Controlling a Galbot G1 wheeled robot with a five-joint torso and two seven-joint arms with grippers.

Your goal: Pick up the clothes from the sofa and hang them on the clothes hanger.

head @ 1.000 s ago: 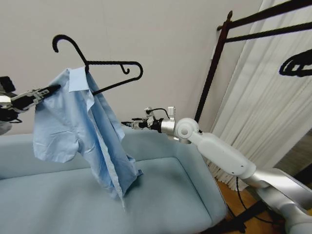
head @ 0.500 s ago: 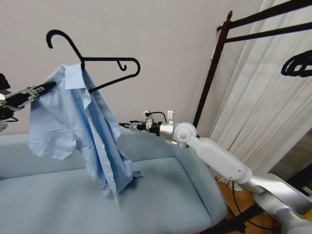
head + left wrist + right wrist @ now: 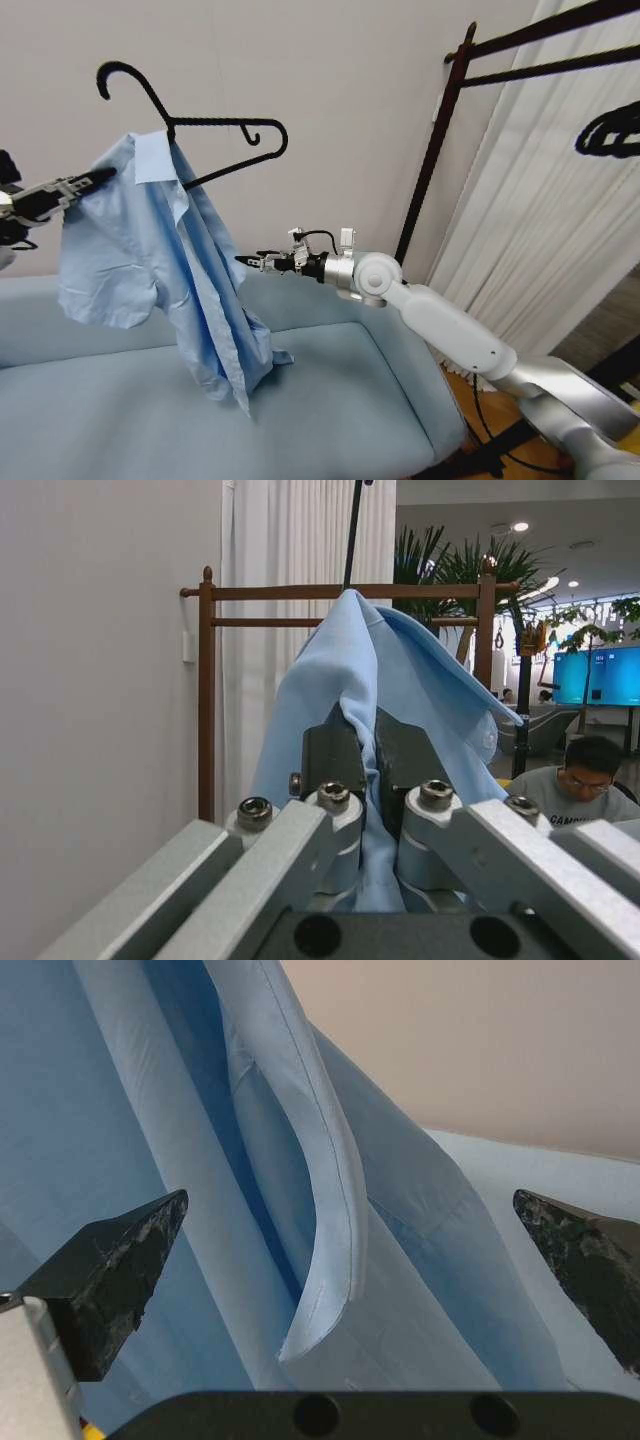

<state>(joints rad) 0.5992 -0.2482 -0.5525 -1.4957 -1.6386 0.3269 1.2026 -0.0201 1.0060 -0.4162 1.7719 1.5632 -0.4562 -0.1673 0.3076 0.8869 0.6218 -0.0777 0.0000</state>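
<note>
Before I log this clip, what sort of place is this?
Probably a living-room mock-up in an office or showroom: light blue sofa, wooden clothes rack by white curtains, and, in the left wrist view, potted plants and wall screens.

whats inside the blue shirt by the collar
A black hanger enters the shirt at the collar. One arm sticks out bare; the other is covered by cloth the left gripper pinches.
</note>
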